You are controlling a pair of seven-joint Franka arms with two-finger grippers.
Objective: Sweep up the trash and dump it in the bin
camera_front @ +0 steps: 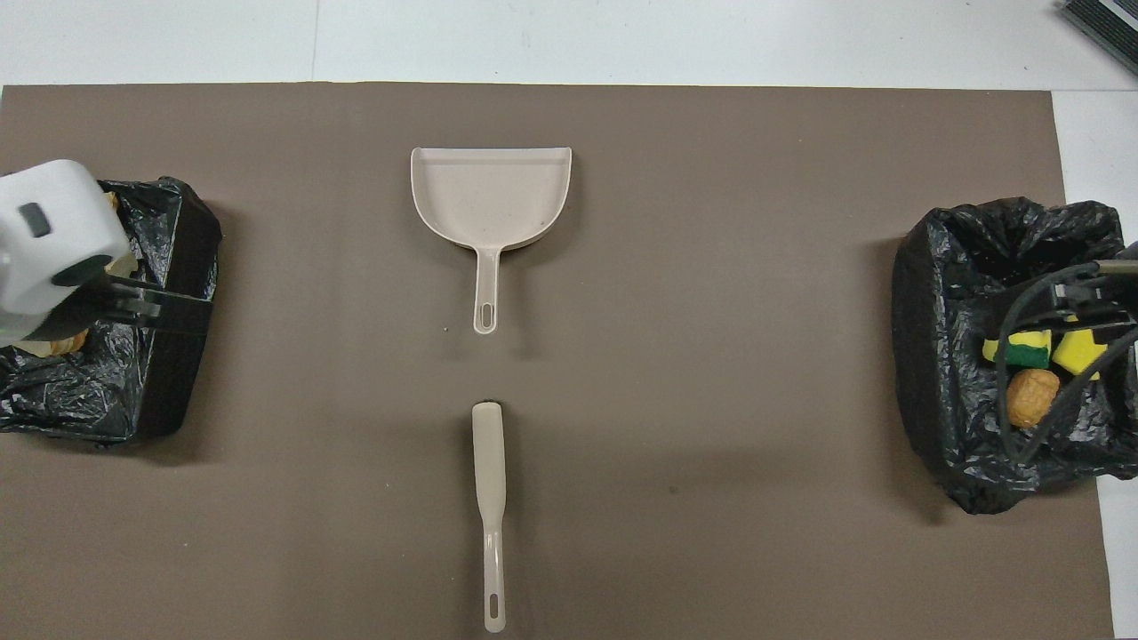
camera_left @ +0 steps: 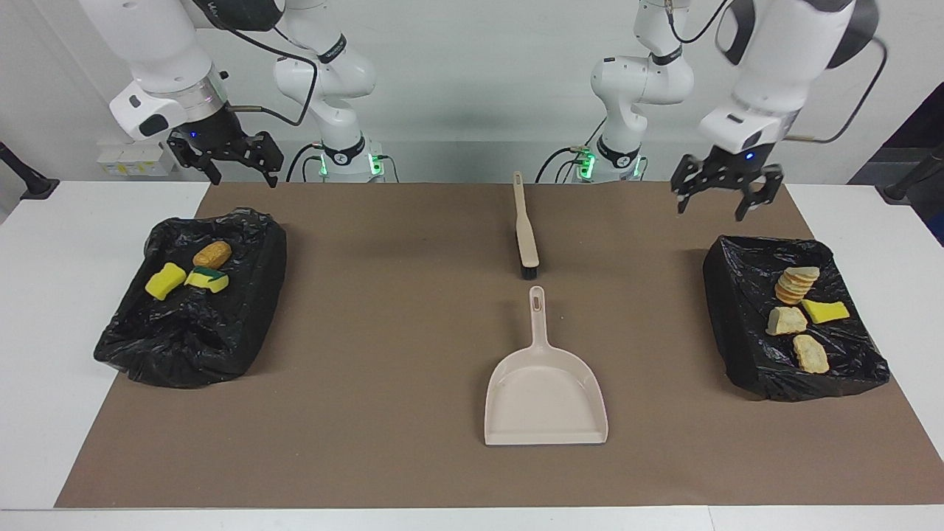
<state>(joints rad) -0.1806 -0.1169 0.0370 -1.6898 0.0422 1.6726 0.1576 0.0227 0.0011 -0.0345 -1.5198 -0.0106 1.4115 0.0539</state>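
The trash lies in two black-lined bins. The bin (camera_left: 737, 354) at the left arm's end holds bread slices (camera_left: 796, 284), a yellow sponge chunk (camera_left: 824, 310) and two bread lumps (camera_left: 785, 320). The bin (camera_left: 184, 361) at the right arm's end holds two sponge pieces (camera_left: 165, 280) and a bread lump (camera_left: 212, 254). My left gripper (camera_left: 726, 199) hangs open and holds nothing, high over the edge of its bin closest to the mat's middle. My right gripper (camera_left: 227, 164) waits open over the mat's edge by the other bin.
A beige dustpan (camera_left: 544, 391) lies flat mid-table, its handle pointing toward the robots. The beige brush (camera_left: 525, 228) lies in line with it, nearer to the robots. A brown mat (camera_left: 383, 310) covers the white table.
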